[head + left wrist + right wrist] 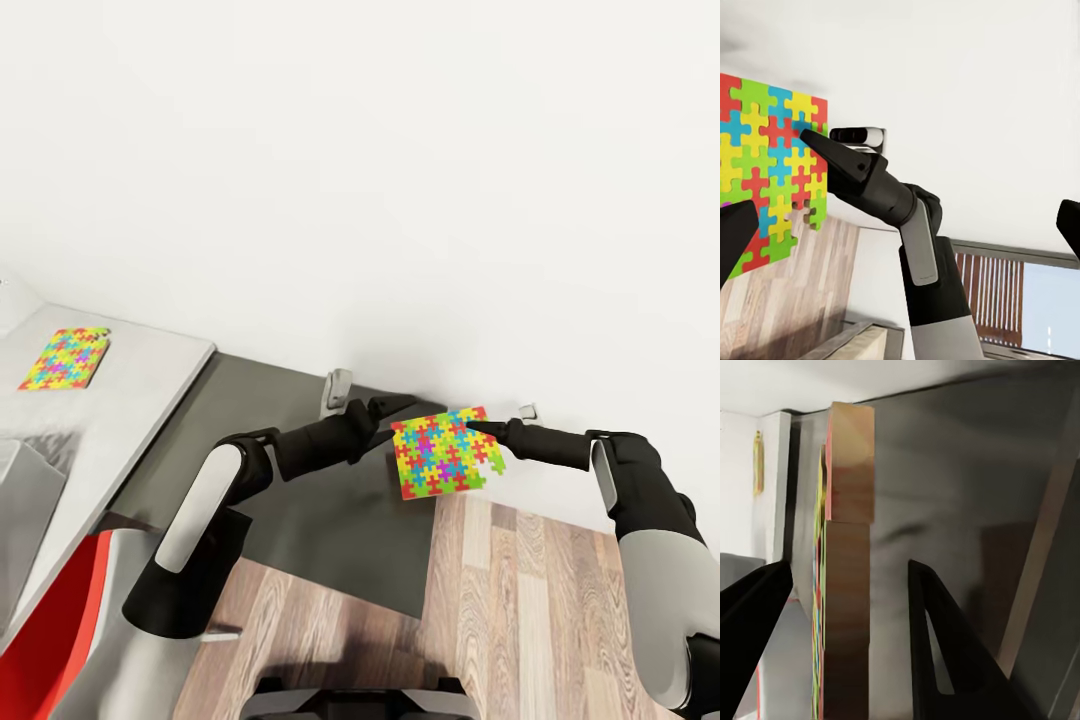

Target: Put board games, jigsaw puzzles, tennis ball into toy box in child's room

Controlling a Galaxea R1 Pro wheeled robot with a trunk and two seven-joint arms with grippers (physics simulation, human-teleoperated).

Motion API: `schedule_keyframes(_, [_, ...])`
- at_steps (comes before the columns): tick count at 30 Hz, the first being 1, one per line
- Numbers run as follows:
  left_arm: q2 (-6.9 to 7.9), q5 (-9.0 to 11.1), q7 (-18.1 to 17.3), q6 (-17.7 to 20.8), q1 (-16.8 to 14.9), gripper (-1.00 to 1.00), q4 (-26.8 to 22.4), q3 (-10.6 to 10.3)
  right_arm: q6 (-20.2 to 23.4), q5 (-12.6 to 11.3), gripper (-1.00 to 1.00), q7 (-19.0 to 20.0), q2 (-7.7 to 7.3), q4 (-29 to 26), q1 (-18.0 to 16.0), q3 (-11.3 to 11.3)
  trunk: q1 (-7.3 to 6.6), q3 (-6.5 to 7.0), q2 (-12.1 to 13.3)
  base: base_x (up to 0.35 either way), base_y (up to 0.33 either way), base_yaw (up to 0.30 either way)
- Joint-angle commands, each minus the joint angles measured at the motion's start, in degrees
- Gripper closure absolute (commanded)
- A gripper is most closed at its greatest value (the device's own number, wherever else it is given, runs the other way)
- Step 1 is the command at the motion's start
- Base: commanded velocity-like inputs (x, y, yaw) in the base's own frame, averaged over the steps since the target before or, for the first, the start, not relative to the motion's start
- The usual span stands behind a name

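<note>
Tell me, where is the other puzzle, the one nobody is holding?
In the head view, that jigsaw puzzle lies flat on the light grey table at the far left.

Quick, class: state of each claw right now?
Left claw: open, holding nothing.
Right claw: gripping the jigsaw puzzle by its edge, lifted off the table.

The head camera looks down over both arms at the worktop point(150, 400) corner. The left wrist camera faces the jigsaw puzzle point(765, 165) flat-on; the right wrist camera sees its edge point(844, 585) close.
</note>
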Motion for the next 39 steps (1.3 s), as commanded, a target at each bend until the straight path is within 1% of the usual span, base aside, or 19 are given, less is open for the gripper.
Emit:
schedule_keyframes(1, [-0.02,0.59,0.58,0.07,-0.04,-1.00,-0.05,0.03,0.39,0.39,1.00,0.39,0.02,-0.04,-0.05,-0.14,0.04,0.02,-0.09,0.000,0.000,0.000])
schedule_keyframes(17, [0.05,0.59,0.39,0.07,-0.03,-1.00,-0.05,0.04,0.40,0.43,1.00,0.44,-0.14,-0.21,-0.04,-0.16,0.04,1.51,-0.09,0.000,0.000,0.000])
schedule_keyframes(23, [0.06,0.59,0.22,0.07,-0.03,-1.00,-0.05,0.04,0.50,0.43,1.00,0.45,-0.17,-1.07,0.01,-0.15,0.04,2.07,-0.09,0.000,0.000,0.000])
schedule_keyframes(32, [0.07,0.59,0.15,0.07,-0.01,-1.00,-0.05,0.04,3.36,0.41,1.00,0.43,-0.16,-5.21,1.67,-0.12,0.04,2.91,-0.09,0.000,0.000,0.000])
schedule_keyframes(39, [0.07,0.59,0.14,0.07,0.03,-1.00,-0.05,0.04,3.36,0.36,1.00,0.39,-0.12,-7.36,2.75,-0.15,0.04,3.57,-0.09,0.000,0.000,0.000])
